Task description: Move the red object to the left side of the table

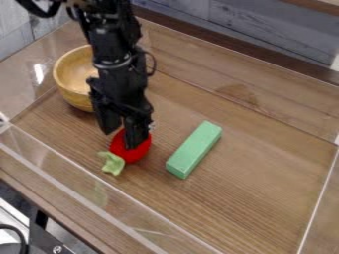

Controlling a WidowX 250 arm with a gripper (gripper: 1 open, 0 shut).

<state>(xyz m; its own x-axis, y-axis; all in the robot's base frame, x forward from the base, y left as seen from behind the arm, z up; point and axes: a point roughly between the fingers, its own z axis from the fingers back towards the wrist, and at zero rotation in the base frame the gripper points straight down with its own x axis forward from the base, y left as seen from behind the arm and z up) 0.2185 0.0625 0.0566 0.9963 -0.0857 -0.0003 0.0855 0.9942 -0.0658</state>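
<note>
The red object (129,152) lies on the brown wood-grain table (252,189), left of centre, with its light green leafy stub (111,165) pointing toward the front left. My gripper (123,127) hangs straight down just over it, jaws open, one finger on each side of the toy's top. The black arm rises from there to the upper left.
A wooden bowl (73,76) sits at the back left, right behind the arm. A green rectangular block (193,149) lies to the right of the toy. Clear low acrylic walls (40,159) run round the table's edge.
</note>
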